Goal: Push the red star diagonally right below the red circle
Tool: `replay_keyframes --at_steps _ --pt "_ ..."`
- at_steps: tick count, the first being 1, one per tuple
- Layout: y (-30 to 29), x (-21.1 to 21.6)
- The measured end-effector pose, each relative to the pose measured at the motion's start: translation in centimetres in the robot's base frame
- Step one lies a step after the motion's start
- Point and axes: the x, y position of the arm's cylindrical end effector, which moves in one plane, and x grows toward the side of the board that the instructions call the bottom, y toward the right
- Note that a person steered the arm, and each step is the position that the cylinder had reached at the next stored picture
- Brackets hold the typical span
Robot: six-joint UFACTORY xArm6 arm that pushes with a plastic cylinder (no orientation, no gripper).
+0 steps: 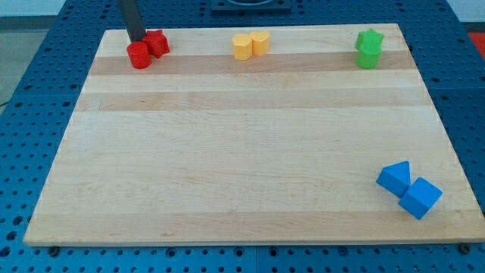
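Note:
The red circle [139, 55] sits near the board's top left corner. The red star [158, 42] touches it on its upper right side. My tip [136, 39] stands just above the red circle and just left of the red star, close to or touching both. The dark rod rises from it to the view's top edge.
Two yellow blocks [250, 45] touch each other at the top middle. Two green blocks [369, 48] stand together at the top right. A blue triangle [395, 178] and a blue cube [420, 198] lie at the bottom right. The wooden board [242, 152] rests on a blue perforated table.

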Motion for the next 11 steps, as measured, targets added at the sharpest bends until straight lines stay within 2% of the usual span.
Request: replay_keyframes --at_steps 1,3,4,5,6,8,10,11 --pt "0.0 0.0" --pt "0.0 -4.2" --pt "0.6 -4.2" --pt "1.2 -2.4" --pt "3.8 1.9" --pt "4.1 2.6" --pt "10.0 8.7" --pt "10.1 8.4"
